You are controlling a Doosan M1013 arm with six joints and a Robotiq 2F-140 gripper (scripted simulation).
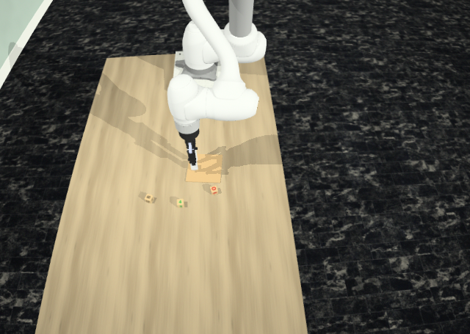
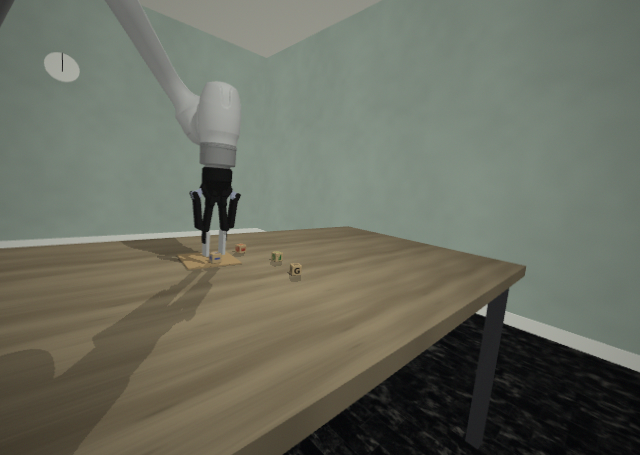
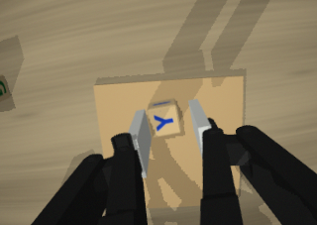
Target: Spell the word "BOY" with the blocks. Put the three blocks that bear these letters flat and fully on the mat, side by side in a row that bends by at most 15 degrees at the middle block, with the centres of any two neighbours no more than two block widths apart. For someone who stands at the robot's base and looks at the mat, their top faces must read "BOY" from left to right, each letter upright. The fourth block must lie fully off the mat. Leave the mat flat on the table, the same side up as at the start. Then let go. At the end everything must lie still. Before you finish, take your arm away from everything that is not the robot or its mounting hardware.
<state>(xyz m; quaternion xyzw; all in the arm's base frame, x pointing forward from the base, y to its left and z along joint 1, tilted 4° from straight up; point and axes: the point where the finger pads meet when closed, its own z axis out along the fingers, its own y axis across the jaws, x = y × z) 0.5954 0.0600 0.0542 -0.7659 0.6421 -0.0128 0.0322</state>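
My gripper [image 1: 194,167] [image 2: 214,254] [image 3: 169,119] is part open, low over the mat [image 1: 205,178] [image 2: 231,261] [image 3: 119,96]. The blue Y block [image 2: 215,257] [image 3: 164,121] lies flat on the mat between the fingers, with a clear gap to the right finger in the wrist view. Its Y faces up, its top pointing away from the base. The gripper hides it in the top view. A red-lettered block [image 1: 214,189] [image 2: 240,248], an O on top, lies off the mat. A green-lettered block [image 1: 180,202] [image 2: 277,256] [image 3: 2,88] and a black-lettered block [image 1: 148,198] [image 2: 295,269] lie farther off.
The wooden table [image 1: 170,266] [image 2: 336,326] carries everything. The red-lettered block is just past the mat edge farthest from the base. The black-lettered block shows a G on a side face in the exterior view; its top letter is too small to tell. Arm shadows cross the mat.
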